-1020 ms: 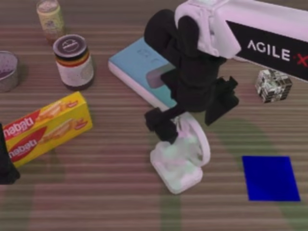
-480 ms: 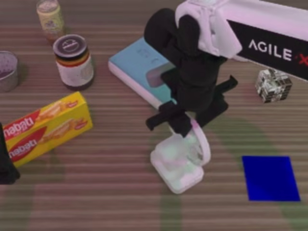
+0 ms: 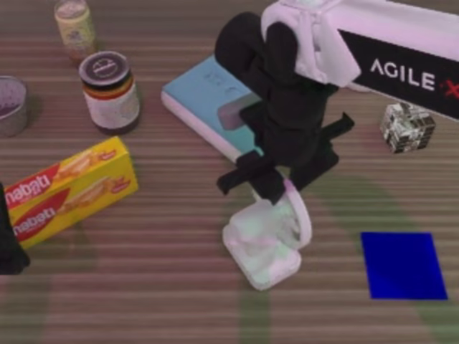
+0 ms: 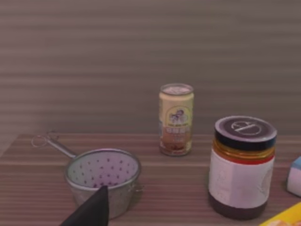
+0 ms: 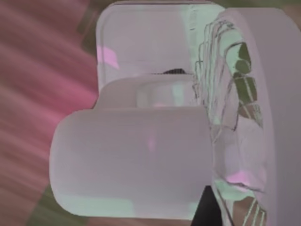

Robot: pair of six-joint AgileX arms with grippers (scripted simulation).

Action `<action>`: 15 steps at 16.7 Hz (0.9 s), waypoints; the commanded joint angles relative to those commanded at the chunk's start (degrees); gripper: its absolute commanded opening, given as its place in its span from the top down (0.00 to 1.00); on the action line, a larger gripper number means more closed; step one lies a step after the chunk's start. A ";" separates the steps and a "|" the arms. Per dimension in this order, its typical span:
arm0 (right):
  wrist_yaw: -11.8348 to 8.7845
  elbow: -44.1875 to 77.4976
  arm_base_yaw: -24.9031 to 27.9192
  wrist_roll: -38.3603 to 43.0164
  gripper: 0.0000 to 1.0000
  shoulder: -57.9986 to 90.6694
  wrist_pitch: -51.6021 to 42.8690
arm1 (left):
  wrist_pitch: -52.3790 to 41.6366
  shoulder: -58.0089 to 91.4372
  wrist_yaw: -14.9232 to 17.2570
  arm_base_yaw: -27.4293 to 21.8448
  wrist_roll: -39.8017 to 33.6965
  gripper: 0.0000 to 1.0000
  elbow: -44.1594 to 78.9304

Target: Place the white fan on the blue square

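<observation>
The striped worktop [image 3: 172,287] is spanned by the right arm, whose right hand [image 3: 276,188] is clamped on the ring head of the white fan [image 3: 264,247] near the centre. The blue square [image 3: 403,265] is seen well apart, toward the right. The left hand [image 3: 10,244] is parked at the left edge; whether it is apart or together cannot be told.

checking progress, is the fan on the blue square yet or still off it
Off it. The fan stands on bare table left of the blue square, with the right gripper at its ring head.
</observation>
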 joint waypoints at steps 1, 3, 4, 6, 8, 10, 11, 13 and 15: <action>0.07 -0.02 -0.14 0.00 1.00 -0.42 -0.02 | 0.00 0.00 0.00 0.00 0.00 0.00 0.00; 0.08 1.01 0.01 -0.06 1.00 -0.28 -1.01 | 0.00 0.00 0.00 0.00 0.00 0.00 0.00; 0.10 2.43 0.04 -0.03 1.00 -0.20 -2.40 | 0.00 0.00 0.00 0.00 0.00 0.00 0.00; 0.12 6.91 0.16 0.00 1.00 -0.04 -6.61 | 0.00 0.00 0.00 0.00 0.00 0.00 0.00; 0.08 10.60 0.29 -0.05 1.00 0.01 -10.28 | 0.00 0.00 0.00 0.00 0.00 0.00 0.00; 0.07 11.87 0.33 -0.09 1.00 -0.07 -11.55 | 0.00 0.00 0.00 0.00 0.00 0.00 0.00; 0.07 11.87 0.33 -0.09 1.00 -0.07 -11.55 | 0.00 0.00 0.00 0.00 0.00 0.00 0.00; 0.05 11.74 0.03 -0.01 1.00 -0.11 -11.40 | 0.00 0.00 0.00 0.00 0.00 0.00 0.00; 0.05 11.46 -0.07 0.63 1.00 -0.26 -11.46 | 0.00 0.00 0.00 0.00 0.00 0.00 0.00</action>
